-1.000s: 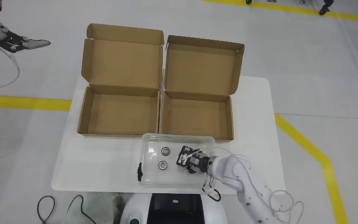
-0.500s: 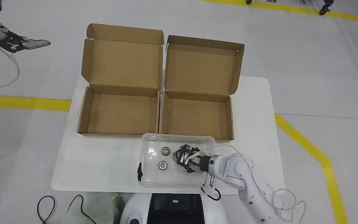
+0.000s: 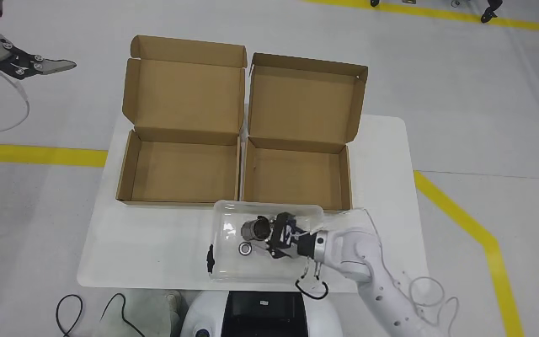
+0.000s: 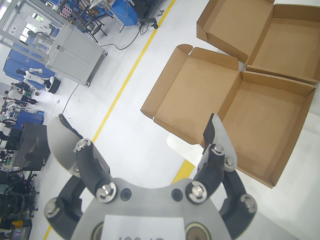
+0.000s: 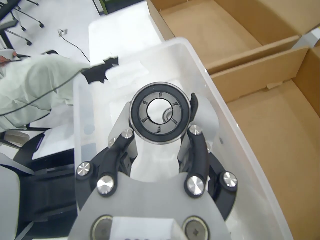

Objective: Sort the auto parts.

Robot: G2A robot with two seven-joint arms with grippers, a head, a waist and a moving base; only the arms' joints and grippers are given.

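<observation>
Two open cardboard boxes, the left box (image 3: 178, 168) and the right box (image 3: 295, 173), stand side by side on the white table (image 3: 379, 168), lids folded back and brown floors showing. A clear plastic bin (image 3: 221, 211) sits just in front of them, with a black scrap (image 3: 210, 257) at its outer wall. Two small bearings lie on the bin's floor. The right gripper (image 5: 160, 106) hangs over the bin, jaws pinching a metal cylinder (image 5: 138, 108) by its outer rim. That cylinder's bore faces back at the wrist, in line with the gripper. The left gripper (image 4: 136, 123) hangs over the floor, well apart from the table, jaws spread.
</observation>
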